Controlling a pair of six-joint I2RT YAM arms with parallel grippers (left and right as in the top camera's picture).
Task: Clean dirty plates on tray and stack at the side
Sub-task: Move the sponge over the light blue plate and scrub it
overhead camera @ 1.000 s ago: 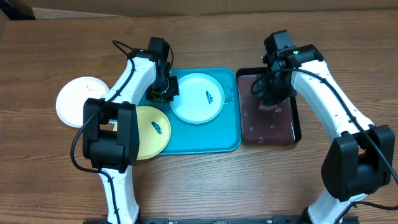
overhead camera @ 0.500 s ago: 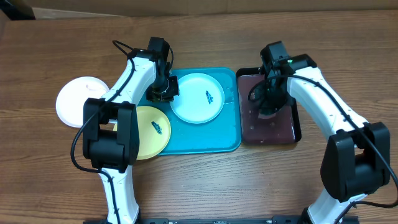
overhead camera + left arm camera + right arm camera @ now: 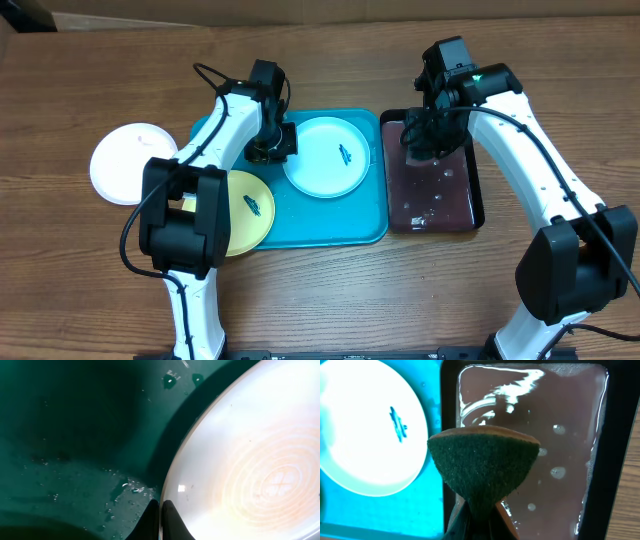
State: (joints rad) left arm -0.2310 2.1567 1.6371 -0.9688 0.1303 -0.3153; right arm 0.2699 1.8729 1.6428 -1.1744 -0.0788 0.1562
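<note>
The light blue plate (image 3: 325, 157) lies on the turquoise tray (image 3: 330, 228), with a dark teal smear (image 3: 344, 154). My left gripper (image 3: 271, 145) is shut on its left rim; in the left wrist view the gripper (image 3: 160, 509) pinches the plate's edge (image 3: 250, 460) over the wet tray (image 3: 75, 435). The yellow-green plate (image 3: 243, 210) overlaps the tray's left edge. The white plate (image 3: 128, 163) sits on the table at the left. My right gripper (image 3: 427, 135) is shut on a green sponge (image 3: 482, 465) and holds it above the black tray; the gripper (image 3: 480, 507) is mostly hidden behind the sponge.
A black tray (image 3: 478, 180) of dark reddish liquid (image 3: 560, 435) stands right of the turquoise tray. The light blue plate (image 3: 365, 435) and turquoise tray (image 3: 395, 515) show at the left of the right wrist view. Bare wooden table surrounds the trays.
My right gripper has lifted the sponge up out of the reddish liquid and toward the tray's far end. My left gripper and the light blue plate have shifted slightly right.
</note>
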